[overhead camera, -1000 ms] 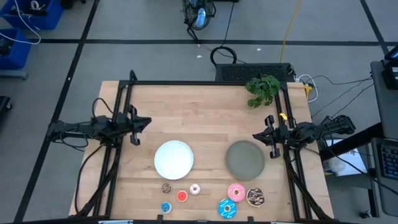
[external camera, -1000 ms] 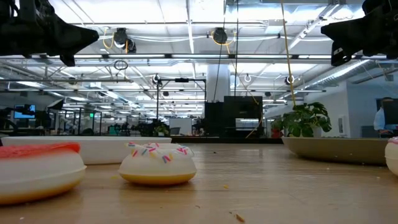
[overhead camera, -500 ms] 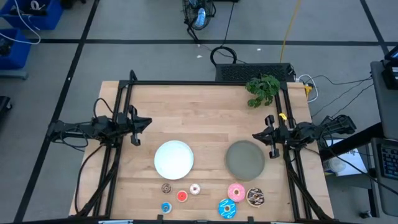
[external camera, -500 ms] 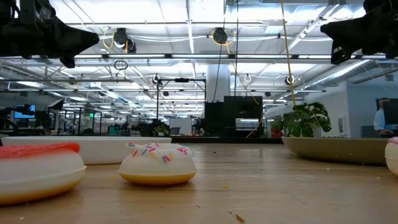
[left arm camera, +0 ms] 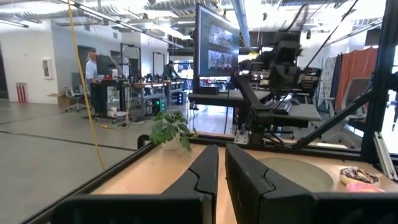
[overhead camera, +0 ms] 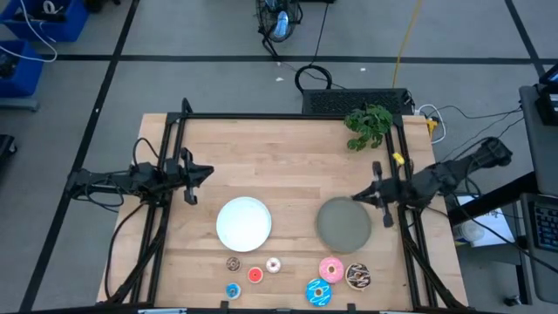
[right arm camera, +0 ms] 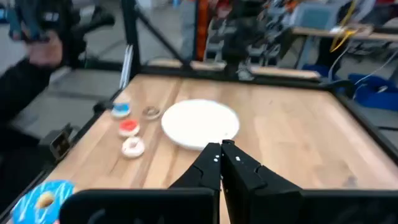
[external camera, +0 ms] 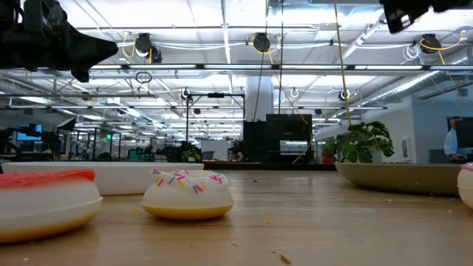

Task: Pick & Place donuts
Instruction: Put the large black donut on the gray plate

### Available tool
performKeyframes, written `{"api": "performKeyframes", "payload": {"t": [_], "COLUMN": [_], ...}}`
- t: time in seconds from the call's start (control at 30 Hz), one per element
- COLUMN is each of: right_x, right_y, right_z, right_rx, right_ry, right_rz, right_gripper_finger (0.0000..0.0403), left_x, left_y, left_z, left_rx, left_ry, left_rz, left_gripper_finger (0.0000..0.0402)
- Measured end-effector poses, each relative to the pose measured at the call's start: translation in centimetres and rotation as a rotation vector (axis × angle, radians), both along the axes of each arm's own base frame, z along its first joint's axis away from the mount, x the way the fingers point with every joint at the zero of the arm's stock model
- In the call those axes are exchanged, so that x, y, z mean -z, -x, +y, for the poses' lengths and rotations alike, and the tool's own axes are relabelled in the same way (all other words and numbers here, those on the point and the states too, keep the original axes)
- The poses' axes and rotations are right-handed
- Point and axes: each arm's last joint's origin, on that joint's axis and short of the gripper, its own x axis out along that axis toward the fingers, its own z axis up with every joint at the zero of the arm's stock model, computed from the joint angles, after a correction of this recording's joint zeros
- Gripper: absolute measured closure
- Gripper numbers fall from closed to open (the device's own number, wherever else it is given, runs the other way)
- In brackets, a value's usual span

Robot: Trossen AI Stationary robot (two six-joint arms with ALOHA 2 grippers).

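I see the right pincer pinched shut, empty, above the grey plate; left pincer nearly closed, empty, near the tabletop's left edge; donuts along its front edge.

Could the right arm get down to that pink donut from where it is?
Probably yes. The right gripper hangs over the grey plate's edge, fingers shut, and the pink donut lies just past the plate with nothing above it.
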Motion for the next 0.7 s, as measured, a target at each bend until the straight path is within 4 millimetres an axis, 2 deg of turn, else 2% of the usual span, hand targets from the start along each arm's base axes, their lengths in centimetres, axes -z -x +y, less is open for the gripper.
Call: {"api": "performKeyframes", "payload": {"t": [0.2, 0.43, 0.6, 0.7], "right_x": [-2.9, -6.8, -7.2, -6.3], "right_y": [-1.9, -4.9, -5.8, -6.6], "right_z": [3.1, 8.9, 12.4, 14.5], "right_rx": [-0.009, 0.025, 0.153, 0.176], "right_ry": [-0.078, -0.076, -0.119, -0.207], "right_rz": [0.233, 0.520, 0.747, 0.877], "right_gripper_finger": [0.0403, 0.0403, 0.0403, 0.0403], "left_x": [0.1, 0.1, 0.1, 0.0], "left_y": [0.0, 0.0, 0.0, 0.0], "left_z": [0.0, 0.0, 0.0, 0.0], "left_rx": [0.016, 0.010, 0.009, 0.006], "left_ry": [-0.003, -0.030, -0.038, -0.050], "left_rz": [0.007, 0.014, 0.023, 0.007], "left_gripper_finger": [0.0364, 0.0364, 0.0364, 0.0364]}}
